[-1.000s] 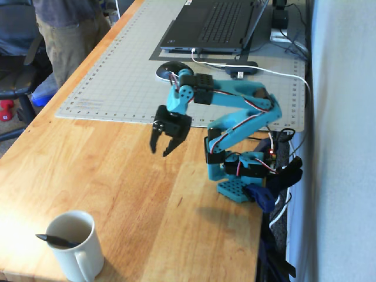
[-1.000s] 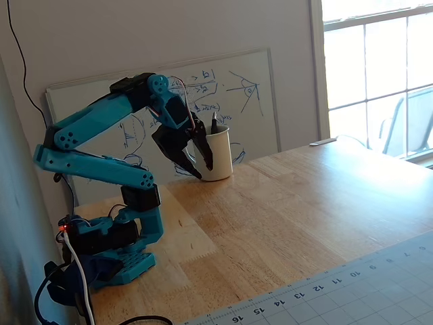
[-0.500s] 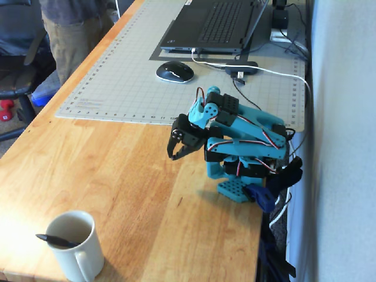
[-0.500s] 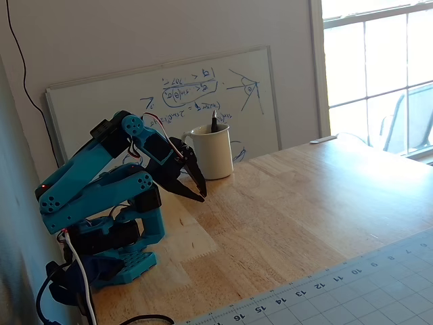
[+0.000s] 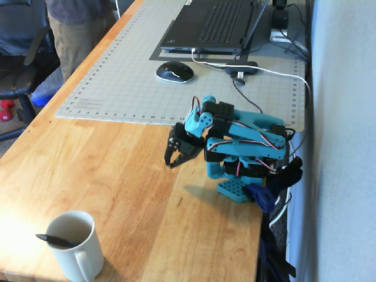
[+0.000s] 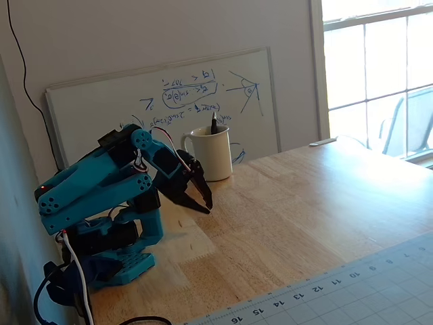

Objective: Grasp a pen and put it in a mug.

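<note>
Glossy ceramic mug, wooden table
</note>
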